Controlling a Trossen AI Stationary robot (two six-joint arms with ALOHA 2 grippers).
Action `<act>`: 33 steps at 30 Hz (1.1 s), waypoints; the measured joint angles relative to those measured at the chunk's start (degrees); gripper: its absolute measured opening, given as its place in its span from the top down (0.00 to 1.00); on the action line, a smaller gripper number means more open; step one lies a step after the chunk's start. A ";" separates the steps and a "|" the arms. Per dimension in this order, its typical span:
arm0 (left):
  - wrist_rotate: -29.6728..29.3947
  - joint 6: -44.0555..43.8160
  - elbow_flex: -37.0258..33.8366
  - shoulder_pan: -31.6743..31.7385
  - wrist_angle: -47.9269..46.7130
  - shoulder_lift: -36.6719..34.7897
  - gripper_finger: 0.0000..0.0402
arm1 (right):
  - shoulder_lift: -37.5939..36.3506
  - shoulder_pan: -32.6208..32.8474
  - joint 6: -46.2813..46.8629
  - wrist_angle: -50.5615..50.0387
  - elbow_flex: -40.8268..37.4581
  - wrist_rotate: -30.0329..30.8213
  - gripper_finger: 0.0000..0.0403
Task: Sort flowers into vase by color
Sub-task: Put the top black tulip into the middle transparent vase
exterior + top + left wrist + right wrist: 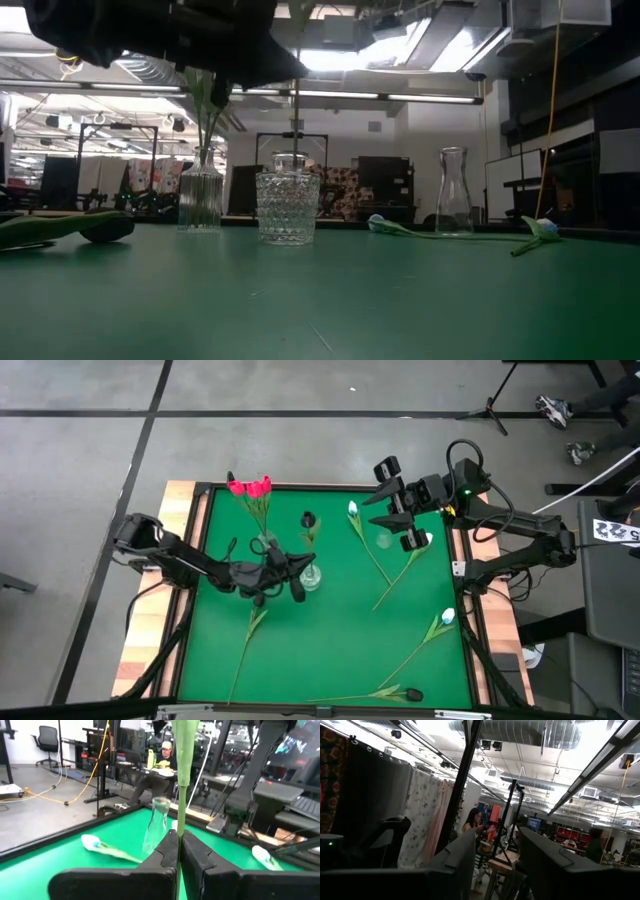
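My left gripper (pixel 297 578) is shut on the green stem of a black-headed flower (pixel 308 518) that stands upright over the cut-glass vase (pixel 287 208). The stem (pixel 295 110) runs down into that vase's neck. A ribbed vase (pixel 265 543) holds pink-red flowers (pixel 250 488). A clear carafe vase (pixel 385 540) stands to the right with nothing in it. Loose flowers lie on the green mat: two white ones (pixel 352 510) (pixel 425 540) by the carafe, one (pixel 447 617) at the right edge and a black one (pixel 413 695) near the front. My right gripper (pixel 405 510) hangs open, raised at the far right. My left gripper pinches the flower's stem (pixel 178 832) between its two fingers. The fingers come level from the table's left and lie across the stem. The flower stands upright, its upper part (pixel 184 750) rising above the fingers and its lower end down in the cut-glass vase's neck (pixel 293 152).
Another stem (pixel 248 645) lies on the mat below my left arm, toward the near left. A dark flower head (pixel 105 228) rests on the mat left of the ribbed vase. Black rims (pixel 150 630) frame the mat. People sit in the room beyond the table.
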 joint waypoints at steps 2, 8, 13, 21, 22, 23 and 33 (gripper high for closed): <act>-0.02 -0.93 0.00 0.01 -0.02 1.25 1.00 | 0.00 0.00 0.02 0.00 0.00 0.00 0.62; -0.32 -1.64 0.00 0.01 -0.09 3.91 1.00 | 0.00 0.00 0.03 0.00 0.00 0.00 0.62; -1.27 -3.49 0.00 0.01 -3.13 4.17 1.00 | 0.00 -0.02 0.04 0.00 0.00 0.00 0.62; -3.05 -5.96 0.00 -0.12 -7.63 4.17 1.00 | 0.00 -0.02 0.04 -0.31 0.00 0.00 0.62; -3.66 -6.02 0.00 -0.10 -7.57 4.17 1.00 | 0.00 -0.02 0.04 -0.35 0.00 0.00 0.62; -4.27 -6.31 0.00 -0.10 -7.57 4.17 1.00 | 0.00 -0.02 0.07 -0.39 0.00 0.00 0.62; -6.21 -4.17 -0.04 -0.12 -2.20 4.67 1.00 | 0.02 -0.02 0.24 -0.39 0.00 0.00 0.62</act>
